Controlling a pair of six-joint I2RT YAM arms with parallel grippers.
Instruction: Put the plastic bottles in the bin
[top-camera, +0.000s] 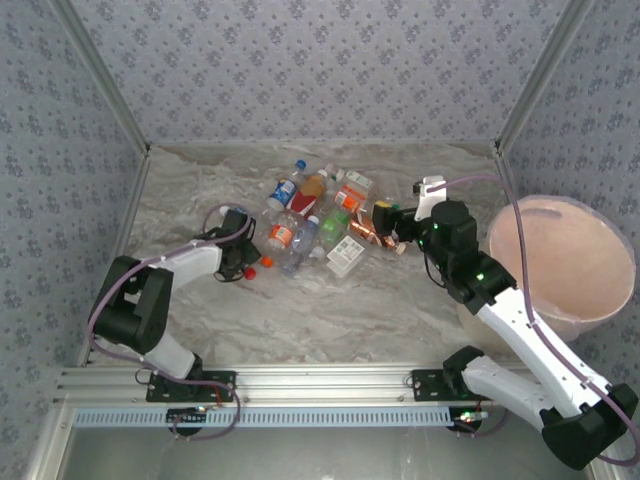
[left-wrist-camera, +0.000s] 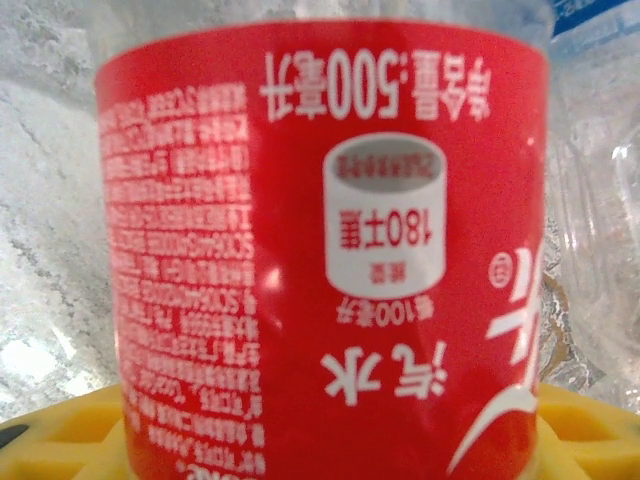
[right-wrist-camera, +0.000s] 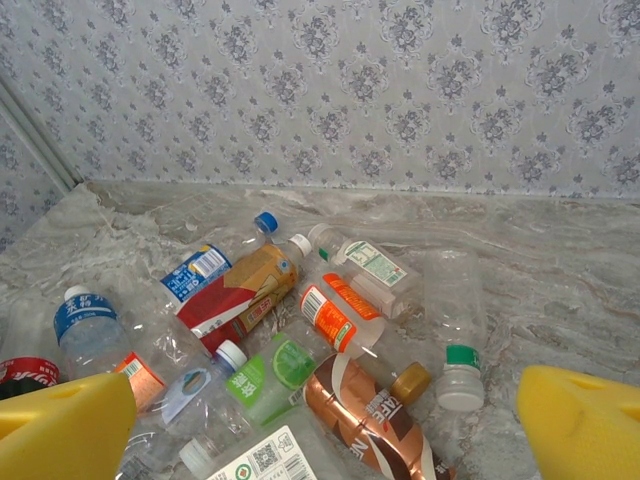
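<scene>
Left fingers (left-wrist-camera: 60, 440): pinching the red-label bottle (left-wrist-camera: 320, 250) from both sides, at the 8 o'clock edge of the pile.
Right fingers (right-wrist-camera: 70, 430): spread wide over the pile's 3 o'clock side, with a copper-brown bottle (right-wrist-camera: 370, 410) lying below between them.
Plastic bottles (top-camera: 310, 225): jumbled on their sides on the counter (top-camera: 330, 310), toward 12 o'clock from its middle.
Bin (top-camera: 560, 255): upright at 3 o'clock in the top view, well apart from the pile.
</scene>
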